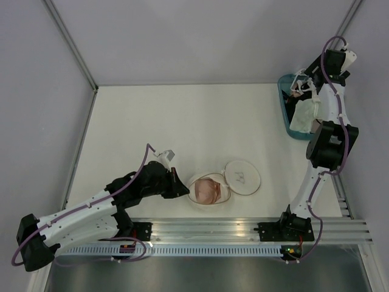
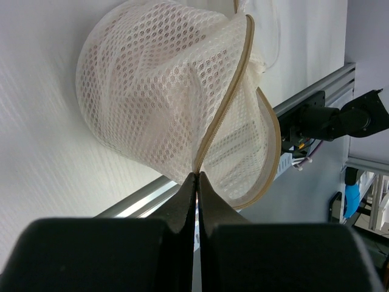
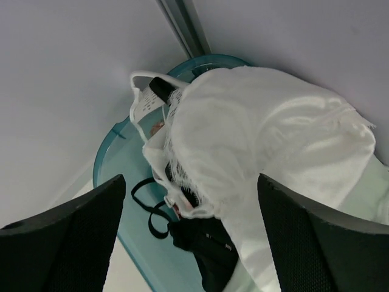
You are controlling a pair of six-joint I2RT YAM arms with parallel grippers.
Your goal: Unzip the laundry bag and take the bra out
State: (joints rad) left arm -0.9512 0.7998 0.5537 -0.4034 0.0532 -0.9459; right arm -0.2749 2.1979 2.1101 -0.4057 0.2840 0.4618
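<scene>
Both tools matter: my left tool [image 2: 196,177] is clamped on the laundry bag [image 2: 152,91] at its rim. My right tool [image 3: 188,182], spread wide and empty over the basket [image 3: 109,159], should pluck the bra [image 1: 208,191] from the open bag by its middle.

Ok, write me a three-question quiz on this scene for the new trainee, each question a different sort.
1. True or false: the laundry bag is zipped shut, so the bra is hidden.
2. Pick one: the left gripper is shut on A) the bag's tan rim, B) the bra, C) nothing.
3. Short answer: what container does the open right gripper hang over?

Key:
1. False: the lid lies flipped open and the bra shows inside.
2. A.
3. The teal basket of clothes at the table's far right.
</scene>
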